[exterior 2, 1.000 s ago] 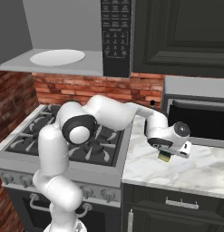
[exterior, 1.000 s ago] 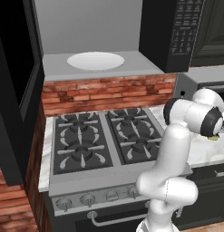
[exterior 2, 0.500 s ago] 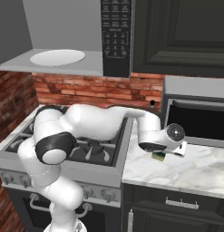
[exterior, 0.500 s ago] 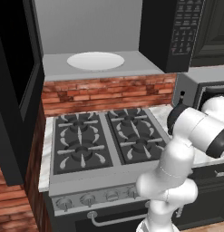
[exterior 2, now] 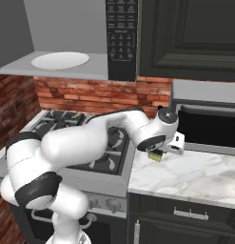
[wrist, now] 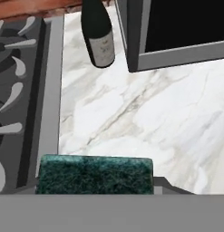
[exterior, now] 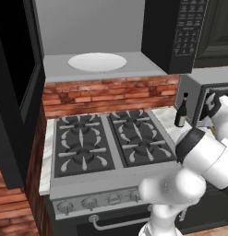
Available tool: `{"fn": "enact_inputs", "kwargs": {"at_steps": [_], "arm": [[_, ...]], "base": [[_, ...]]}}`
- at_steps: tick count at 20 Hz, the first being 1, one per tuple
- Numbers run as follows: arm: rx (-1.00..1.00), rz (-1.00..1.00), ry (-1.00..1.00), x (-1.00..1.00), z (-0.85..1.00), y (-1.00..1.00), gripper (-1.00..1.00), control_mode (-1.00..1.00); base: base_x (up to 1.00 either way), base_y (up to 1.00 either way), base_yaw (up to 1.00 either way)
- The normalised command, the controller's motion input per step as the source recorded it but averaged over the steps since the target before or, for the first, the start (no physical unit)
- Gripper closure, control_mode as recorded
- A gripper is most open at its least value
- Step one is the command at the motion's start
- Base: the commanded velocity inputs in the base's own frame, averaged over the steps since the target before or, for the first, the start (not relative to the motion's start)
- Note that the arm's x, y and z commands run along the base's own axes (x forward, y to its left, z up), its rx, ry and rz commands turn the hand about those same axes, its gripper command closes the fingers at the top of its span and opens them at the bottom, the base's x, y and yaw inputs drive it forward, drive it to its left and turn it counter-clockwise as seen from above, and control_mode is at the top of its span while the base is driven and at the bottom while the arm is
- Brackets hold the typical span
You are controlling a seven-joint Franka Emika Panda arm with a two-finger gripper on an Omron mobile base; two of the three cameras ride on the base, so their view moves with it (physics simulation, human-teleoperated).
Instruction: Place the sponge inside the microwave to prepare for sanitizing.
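My gripper [exterior 2: 156,153] is shut on the sponge [exterior 2: 155,156], a small yellow block with a dark green top. It hangs just above the marble counter [exterior 2: 195,174], close to the stove's right edge. In the hand view the sponge's green top [wrist: 95,174] lies across the bottom, hiding the fingertips. The microwave [exterior: 175,32] sits up and to the left with its door [exterior: 16,92] swung open. Its grey cavity holds the white round plate [exterior: 97,61], also seen as the plate [exterior 2: 59,60] beside the button panel [exterior 2: 121,28].
A dark bottle [wrist: 99,34] stands on the counter by the brick wall, next to a silver-grey toaster oven [wrist: 177,31]. The bottle [exterior: 181,110] is right of the gas stove [exterior: 106,143]. Dark cabinets [exterior 2: 190,38] hang above the toaster oven.
The arm's elbow has swung round and down. The gripper, still holding the sponge, has drifted a little left over the counter toward the stove.
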Motion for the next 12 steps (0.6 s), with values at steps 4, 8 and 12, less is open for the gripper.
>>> {"fn": "enact_inputs", "kwargs": {"at_steps": [4,8,12], "arm": [[-0.02,0.10,0.08,-0.03,0.58,0.47,1.00,-1.00],[0.00,0.06,0.12,-0.17,0.49,0.44,1.00,-1.00],[0.00,0.01,0.05,-0.28,0.38,0.36,1.00,-1.00]], "base": [[0.00,0.00,0.00],[0.00,0.00,0.00],[0.00,0.00,0.00]]}}
